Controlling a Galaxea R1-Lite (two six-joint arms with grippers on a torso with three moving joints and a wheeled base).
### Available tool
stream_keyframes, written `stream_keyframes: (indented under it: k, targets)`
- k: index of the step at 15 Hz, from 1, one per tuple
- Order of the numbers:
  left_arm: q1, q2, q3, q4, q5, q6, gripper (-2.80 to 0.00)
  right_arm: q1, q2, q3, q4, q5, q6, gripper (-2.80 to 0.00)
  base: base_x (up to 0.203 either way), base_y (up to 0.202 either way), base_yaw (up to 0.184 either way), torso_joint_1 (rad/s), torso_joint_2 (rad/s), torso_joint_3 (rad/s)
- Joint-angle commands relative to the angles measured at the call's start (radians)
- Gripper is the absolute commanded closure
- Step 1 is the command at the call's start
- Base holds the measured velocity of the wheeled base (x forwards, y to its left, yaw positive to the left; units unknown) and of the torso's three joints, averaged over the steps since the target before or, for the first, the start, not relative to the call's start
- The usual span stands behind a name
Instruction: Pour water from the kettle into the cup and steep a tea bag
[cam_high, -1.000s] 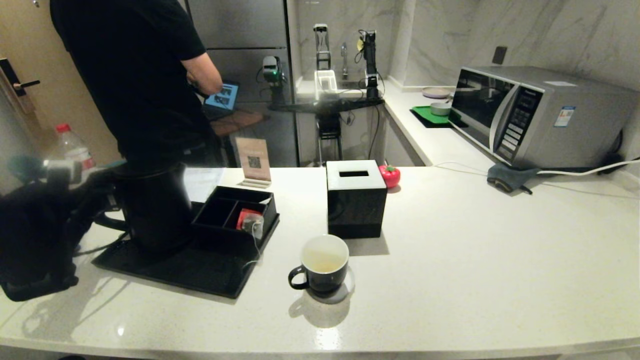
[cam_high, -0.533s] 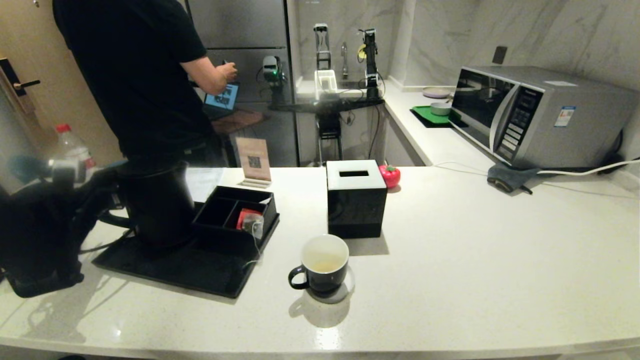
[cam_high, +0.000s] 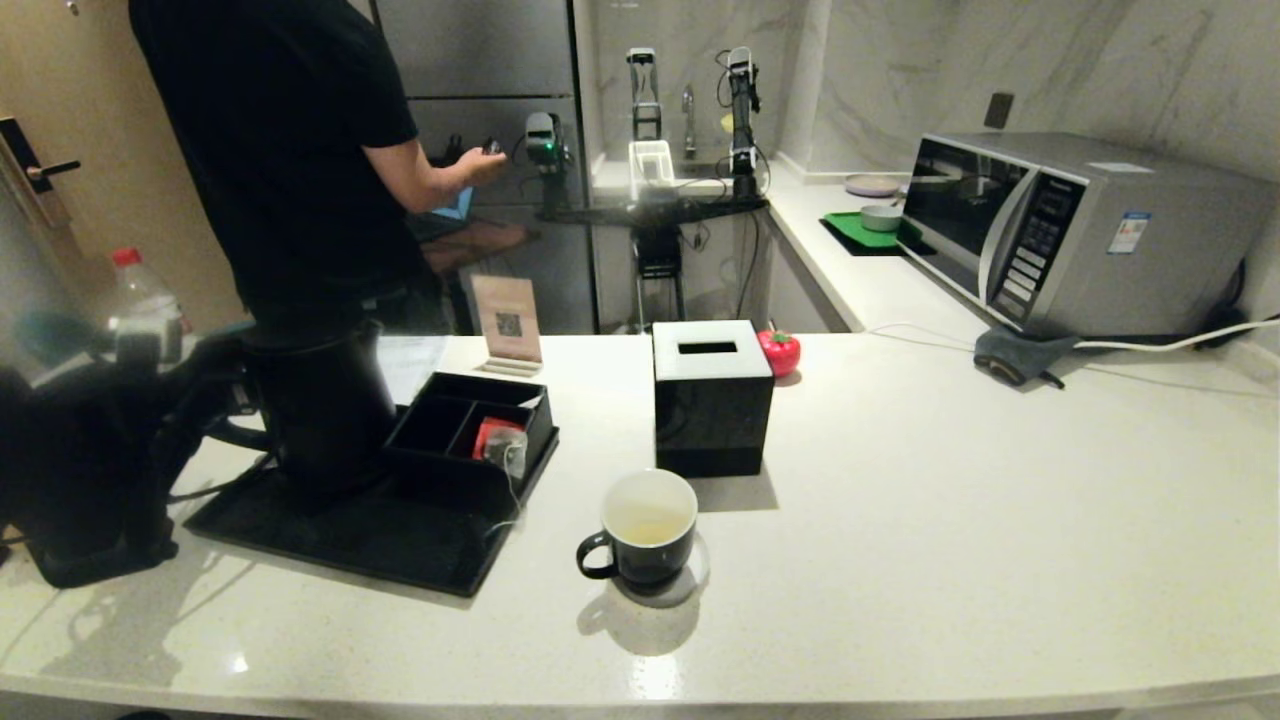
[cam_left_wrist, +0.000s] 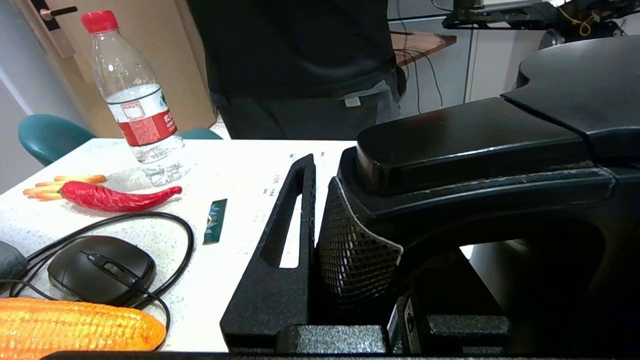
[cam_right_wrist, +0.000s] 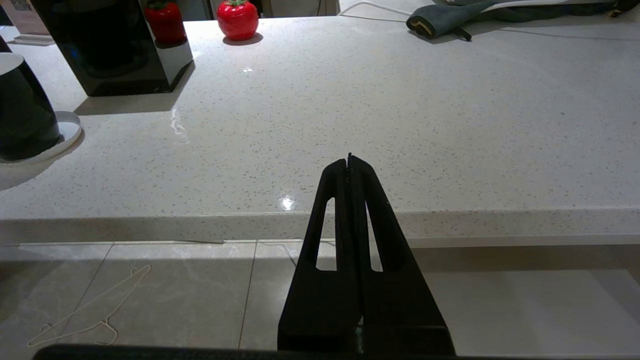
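Note:
The tall black kettle (cam_high: 320, 420) stands upright over the back left of the black tray (cam_high: 400, 555). My left gripper (cam_high: 232, 400) is shut on its loop handle (cam_left_wrist: 475, 150) from the left; one finger (cam_left_wrist: 285, 240) presses the handle's mesh wrap and the other is hidden. The black cup (cam_high: 648, 535) sits on a white coaster in front of the tissue box, holding faintly yellowish water (cam_high: 645, 525). The tea bag (cam_high: 508, 452) lies in the black compartment box, its string hanging over the edge. My right gripper (cam_right_wrist: 350, 160) is shut and empty off the counter's front edge, with the cup (cam_right_wrist: 22, 115) to one side.
A black tissue box (cam_high: 712, 395) and a red tomato figure (cam_high: 780, 350) stand behind the cup. A person (cam_high: 290, 160) stands behind the counter. A microwave (cam_high: 1080, 230) and a grey cloth (cam_high: 1020, 355) are at the back right. A water bottle (cam_left_wrist: 135, 95), mouse (cam_left_wrist: 100, 270), chili and corn lie left.
My left arm and the kettle have shifted slightly to the right over the tray. The person's forearm has moved further right. The cup and tea bag have not moved.

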Motion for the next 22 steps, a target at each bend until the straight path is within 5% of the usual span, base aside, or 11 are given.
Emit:
stream_keyframes:
  k: [1,6,7,22]
  targets:
    - [-0.002,0.002,0.000,-0.047,-0.001,0.001,0.00,0.000,0.001,0.000,0.000,0.000,0.000,0.00,0.000,0.000,0.000,0.000,0.00,0.000]
    - [-0.005,0.004,0.007,-0.047,-0.002,0.001,0.00,0.000,0.001,0.000,0.000,0.000,0.000,0.00,0.000,0.000,0.000,0.000,0.00,0.000]
    - [-0.005,0.004,0.007,-0.047,-0.002,0.001,-2.80,0.000,0.001,0.000,0.000,0.000,0.000,0.00,0.000,0.000,0.000,0.000,0.00,0.000]
    - [0.004,-0.029,0.089,-0.047,-0.002,0.001,-2.80,0.000,0.001,0.000,0.000,0.000,0.000,0.00,0.000,0.000,0.000,0.000,0.00,0.000]
